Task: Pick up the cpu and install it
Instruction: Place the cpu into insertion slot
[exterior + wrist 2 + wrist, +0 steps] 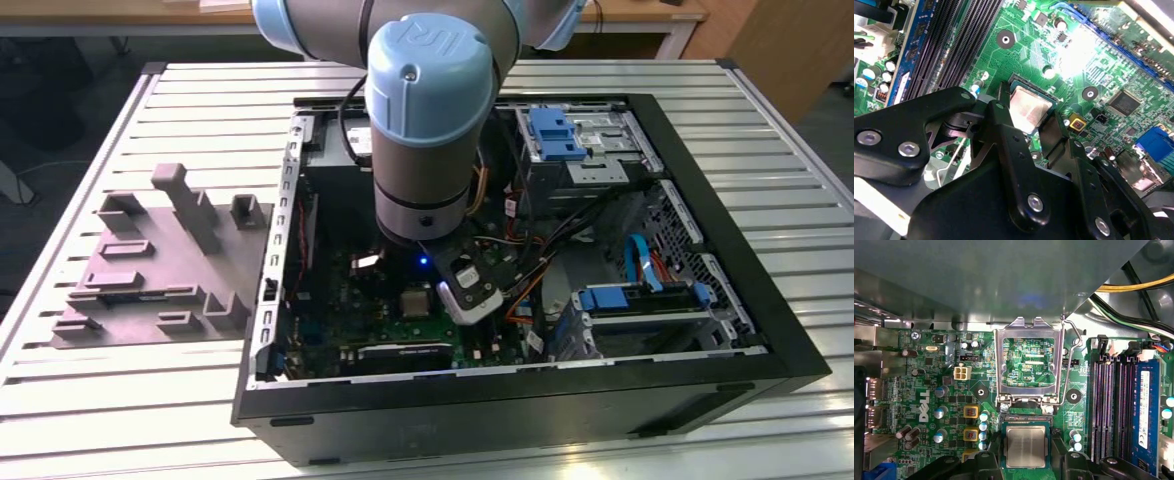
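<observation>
Two opposite edges of the light, stiff, probably fragile cpu (1025,446) are clamped by the claw (1026,441) at the open socket (1024,418).

A: What sits closest to the camera?

B: The black gripper (1026,119), bulky and studded with screws, fills the foreground.

A: And the cpu?

B: The cpu (1030,110) lies flat, silvery top up, inside the dark socket (1021,80) on the green circuit board (1024,50). The gripper straddles it. I can't tell whether it is touching or just beside.

A: What's around the socket?

B: Long dark memory slots (949,45) run alongside. A small yellow component (1077,122) sits just beside the socket, with a dark square chip (1124,102) farther off and a blue connector (1156,145) beyond that. Bright glare washes the board nearby.
</observation>
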`<action>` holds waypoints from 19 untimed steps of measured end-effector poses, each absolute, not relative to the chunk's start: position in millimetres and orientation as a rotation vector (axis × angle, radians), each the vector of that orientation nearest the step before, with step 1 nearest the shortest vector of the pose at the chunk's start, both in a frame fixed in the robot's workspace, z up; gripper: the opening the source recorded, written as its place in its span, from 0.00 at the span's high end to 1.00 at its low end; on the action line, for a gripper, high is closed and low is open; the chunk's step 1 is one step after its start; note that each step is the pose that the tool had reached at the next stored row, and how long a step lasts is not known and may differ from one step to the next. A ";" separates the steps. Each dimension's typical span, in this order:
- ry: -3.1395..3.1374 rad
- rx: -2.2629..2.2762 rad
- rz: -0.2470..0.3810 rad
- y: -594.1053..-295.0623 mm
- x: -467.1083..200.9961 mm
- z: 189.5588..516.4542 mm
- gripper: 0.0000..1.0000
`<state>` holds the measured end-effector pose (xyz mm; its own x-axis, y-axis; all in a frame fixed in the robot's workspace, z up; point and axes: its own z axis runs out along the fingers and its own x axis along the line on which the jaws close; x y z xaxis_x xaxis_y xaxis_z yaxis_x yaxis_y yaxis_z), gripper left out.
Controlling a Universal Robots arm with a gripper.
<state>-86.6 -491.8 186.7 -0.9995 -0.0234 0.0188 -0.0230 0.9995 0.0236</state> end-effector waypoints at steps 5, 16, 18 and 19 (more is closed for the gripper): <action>-3.122 0.036 -0.036 -491.8 -86.6 186.4 0.53; -3.122 0.036 -0.037 -491.7 -86.6 185.7 0.53; -3.122 0.036 -0.037 -491.6 -86.5 185.7 0.53; -3.122 0.036 -0.037 -491.3 -86.4 185.7 0.53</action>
